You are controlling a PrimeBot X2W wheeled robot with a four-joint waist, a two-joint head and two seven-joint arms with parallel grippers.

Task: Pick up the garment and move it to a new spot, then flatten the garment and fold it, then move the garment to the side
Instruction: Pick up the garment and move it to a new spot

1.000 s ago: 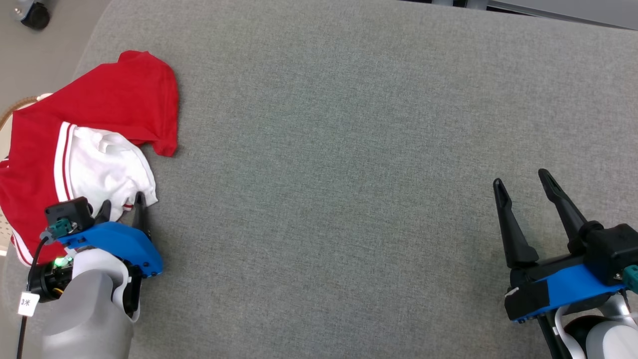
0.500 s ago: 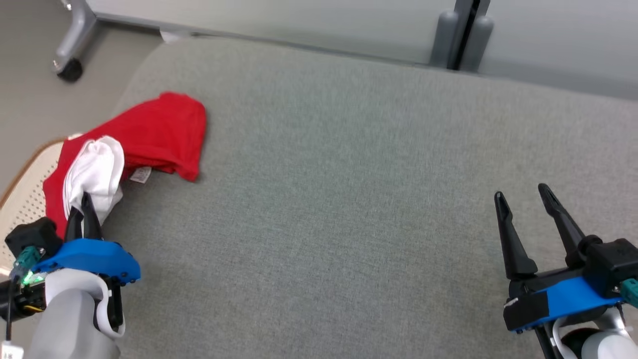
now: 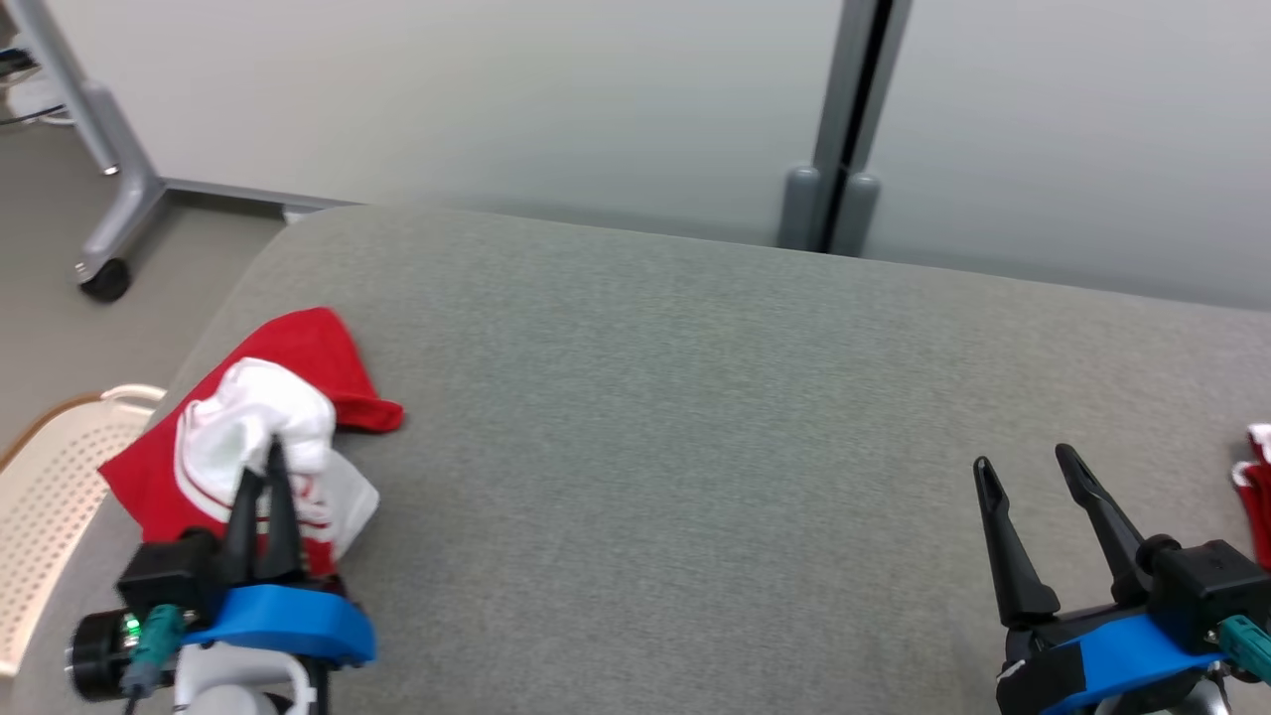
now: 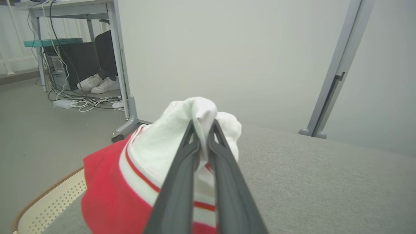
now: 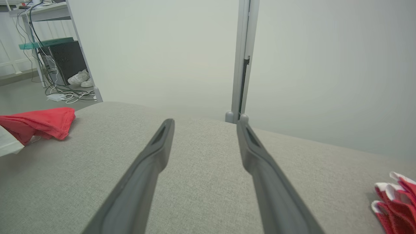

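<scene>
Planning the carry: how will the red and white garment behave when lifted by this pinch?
Likely floppy: the garment bunches in soft folds where the left gripper pinches its white part, so the rest should hang and drag. Probably light: that pinch holds up a peak. It might slip; only a small fold is gripped.

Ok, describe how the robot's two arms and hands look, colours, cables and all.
The left hand and right hand match: two long, dark, tapering fingers on a blue plastic mount, a black camera block and a teal plug. By the left's plug glows a green light; its forearm is pale grey.
</scene>
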